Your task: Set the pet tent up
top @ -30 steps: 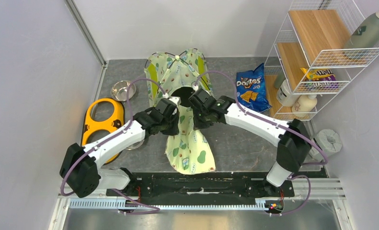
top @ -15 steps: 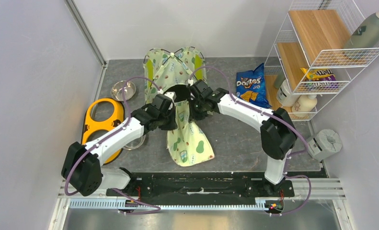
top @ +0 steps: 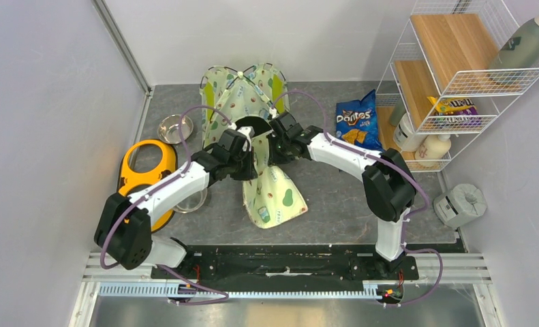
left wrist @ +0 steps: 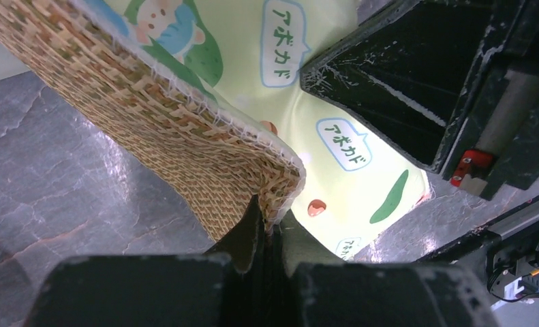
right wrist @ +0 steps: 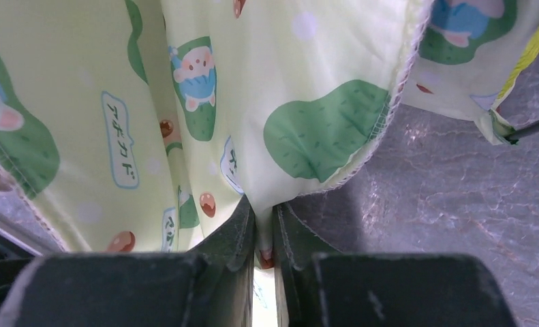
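1. The pet tent (top: 238,95) stands in the upper centre of the overhead view, at the far side of the grey table (top: 334,197). Its dome is up on crossed poles, and its dark round doorway faces the two arms.
2. A flat pad (top: 274,194) of the same avocado print is held just in front of that doorway. It is raised by its upper edge, and its lower end trails on the table towards the bottom of the frame.
3. The left gripper (left wrist: 268,225) is seen from its own wrist camera at bottom centre. Its jaws are pressed together on a corner of the pad, whose woven straw underside (left wrist: 185,150) is turned towards the lens.
4. The right gripper (right wrist: 259,228) is seen at bottom centre of its own view. Its jaws are nearly together with the pad's stitched hem pinched between them; a slim gap shows lower down.
5. One upper corner each appears to be held so that the pad is kept spread and lined up with the doorway. It is judged that the pad is meant to be fed inside as the tent's floor.
6. A thin black pole (right wrist: 532,128) of the tent shows at the right edge of the right wrist view, so the tent lies just beside that gripper.
7. A yellow feeder (top: 144,170) at the left and a crisp bag (top: 357,126) at the right lie apart from the tent.
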You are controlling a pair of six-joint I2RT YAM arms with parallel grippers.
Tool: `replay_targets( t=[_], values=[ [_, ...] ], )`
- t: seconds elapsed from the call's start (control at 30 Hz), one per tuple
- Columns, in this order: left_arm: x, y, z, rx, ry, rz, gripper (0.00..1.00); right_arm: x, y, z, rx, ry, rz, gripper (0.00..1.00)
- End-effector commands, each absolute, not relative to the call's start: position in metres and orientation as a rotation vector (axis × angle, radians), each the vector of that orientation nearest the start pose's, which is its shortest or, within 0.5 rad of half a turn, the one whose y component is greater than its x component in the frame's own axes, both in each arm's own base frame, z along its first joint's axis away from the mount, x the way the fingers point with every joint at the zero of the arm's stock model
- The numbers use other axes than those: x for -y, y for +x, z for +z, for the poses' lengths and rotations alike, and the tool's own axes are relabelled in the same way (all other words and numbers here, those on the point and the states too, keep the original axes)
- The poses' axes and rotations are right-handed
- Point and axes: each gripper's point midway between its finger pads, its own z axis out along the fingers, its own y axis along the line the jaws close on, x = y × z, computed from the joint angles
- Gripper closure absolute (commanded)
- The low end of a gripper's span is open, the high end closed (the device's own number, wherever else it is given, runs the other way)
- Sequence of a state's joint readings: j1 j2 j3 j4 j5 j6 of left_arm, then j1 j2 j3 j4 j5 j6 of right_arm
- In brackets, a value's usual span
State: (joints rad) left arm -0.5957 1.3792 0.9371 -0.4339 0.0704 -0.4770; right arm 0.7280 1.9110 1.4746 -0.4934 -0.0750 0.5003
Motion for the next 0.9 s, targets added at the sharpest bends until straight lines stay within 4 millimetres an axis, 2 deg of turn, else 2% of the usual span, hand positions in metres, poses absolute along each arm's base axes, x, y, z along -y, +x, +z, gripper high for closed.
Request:
replay_targets(
  t=[0.0,0.1,0.2,0.33,0.5,0.6,0.7,0.87],
  values=[
    [0.247,0.284,0.129,-2.454,0.279,-0.679,0.98,-0.356,0.368,0.145,-2.349,-0.271,0.603,0.85],
    [0.254,0.290,0.129,-2.470,0.293,-0.706,0.98,-0.351,0.379,0.141,-2.357,-0.232,0.543,0.85],
    [0.258,0.297,0.125,-2.509,0.286,-0.707,0.98,-0.357,0.383,0.139,-2.366,-0.240,0.557,0.84],
    [0.260,0.302,0.117,-2.577,0.249,-0.687,0.98,-0.366,0.387,0.133,-2.384,-0.257,0.582,0.80],
    [0.252,0.308,0.100,-2.658,0.172,-0.640,0.97,-0.374,0.392,0.115,-2.438,-0.239,0.627,0.79],
    [0.249,0.316,0.092,-2.666,0.143,-0.633,0.94,-0.374,0.395,0.101,-2.471,-0.177,0.645,0.81],
    [0.258,0.325,0.090,-2.639,0.206,-0.673,0.93,-0.371,0.397,0.090,-2.483,-0.082,0.662,0.86],
    [0.268,0.346,0.089,-2.633,0.244,-0.657,0.94,-0.366,0.397,0.083,-2.466,0.014,0.669,0.92]
  ],
)
